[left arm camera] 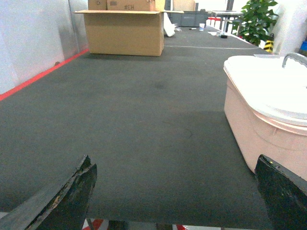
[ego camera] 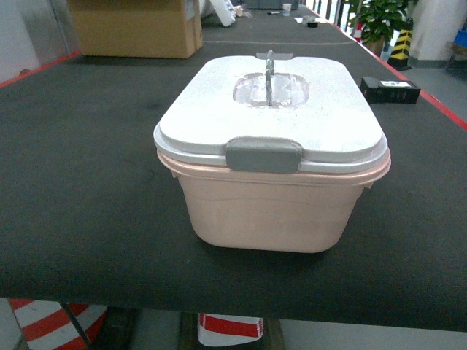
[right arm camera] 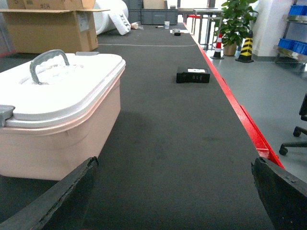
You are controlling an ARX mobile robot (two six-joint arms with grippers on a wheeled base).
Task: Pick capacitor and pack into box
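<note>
The pale pink box (ego camera: 270, 211) stands in the middle of the dark table, with its white lid (ego camera: 292, 120) on and the grey clasp (ego camera: 263, 154) facing me. A small black labelled block, apparently the capacitor (ego camera: 390, 90), lies to the box's far right near the red edge; the right wrist view shows the capacitor (right arm camera: 193, 75) too. Neither arm appears in the head view. My left gripper (left arm camera: 173, 163) is open and empty at the table's front edge, left of the box (left arm camera: 254, 129). My right gripper (right arm camera: 175, 163) is open and empty, right of the box (right arm camera: 62, 139).
A brown cardboard carton (ego camera: 135, 28) stands at the far left of the table. A red strip (right arm camera: 230, 91) marks the table's right edge, with floor beyond. A potted plant (ego camera: 379, 18) and a striped post (ego camera: 400, 45) stand far right.
</note>
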